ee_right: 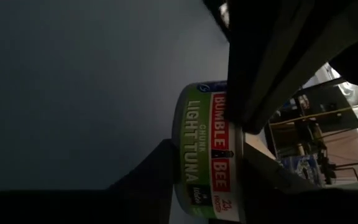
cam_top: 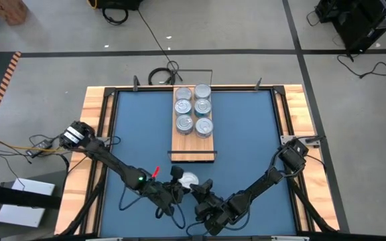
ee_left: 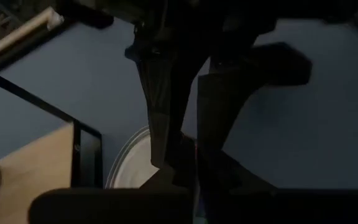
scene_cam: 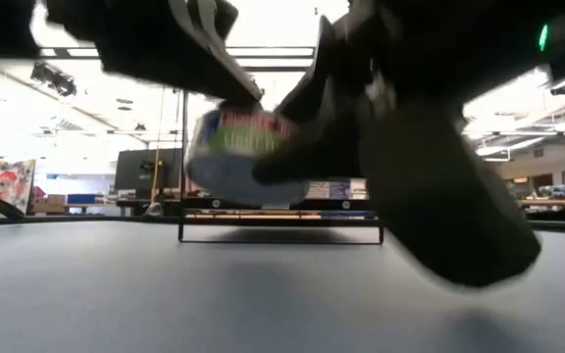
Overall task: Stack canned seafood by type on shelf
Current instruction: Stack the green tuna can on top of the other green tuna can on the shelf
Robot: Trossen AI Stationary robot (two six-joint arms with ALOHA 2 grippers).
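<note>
A tuna can (cam_top: 189, 179) with a green and red label (ee_right: 207, 149) hangs clear of the blue table near its front edge, between my two grippers. My left gripper (cam_top: 178, 176) comes at it from the left and is nearly shut beside it. My right gripper (cam_top: 200, 187) comes from the right, with one finger on each side of the can. In the low view the can (scene_cam: 235, 147) hangs tilted above the table. Several silver-topped cans (cam_top: 194, 107) stand in two rows on the light-wood shelf (cam_top: 193, 146) at the table's middle. My left gripper holds nothing between its two fingers (ee_left: 161, 106), which slant down from the table's left. The can is lifted clear and tilted. My right gripper has the can between its fingers, one finger (ee_right: 157, 174) against one flat face and the other at the opposite face (ee_right: 242, 163). It comes nearly level from the table's right. The labelled wall shows between the fingers.
The shelf's near end with its black frame (cam_top: 192, 159) lies just beyond the two grippers. Bare blue table (cam_top: 139, 127) stretches left and right of the shelf. Wooden rails (cam_top: 96, 114) edge the table. Cables (cam_top: 42, 144) lie off its left side.
</note>
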